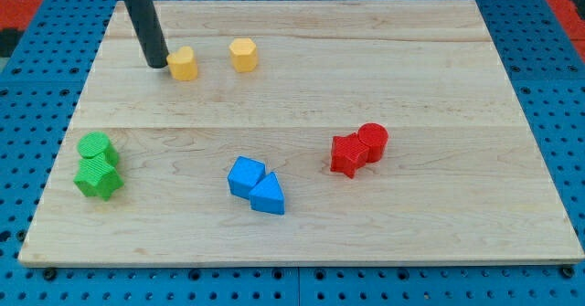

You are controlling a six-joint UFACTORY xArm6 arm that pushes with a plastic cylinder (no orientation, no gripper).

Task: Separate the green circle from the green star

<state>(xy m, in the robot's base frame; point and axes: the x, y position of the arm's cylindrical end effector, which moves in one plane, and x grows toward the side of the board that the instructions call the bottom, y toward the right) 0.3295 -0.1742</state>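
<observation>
The green circle sits near the board's left edge, touching the green star just below it. My tip rests on the board at the view's upper left, right beside the left side of a yellow block. The tip is well above the two green blocks and a little to their right.
A second yellow block lies right of the first. A blue block and a blue triangle touch at the lower middle. A red star and a red circle touch at the right. The wooden board lies on blue pegboard.
</observation>
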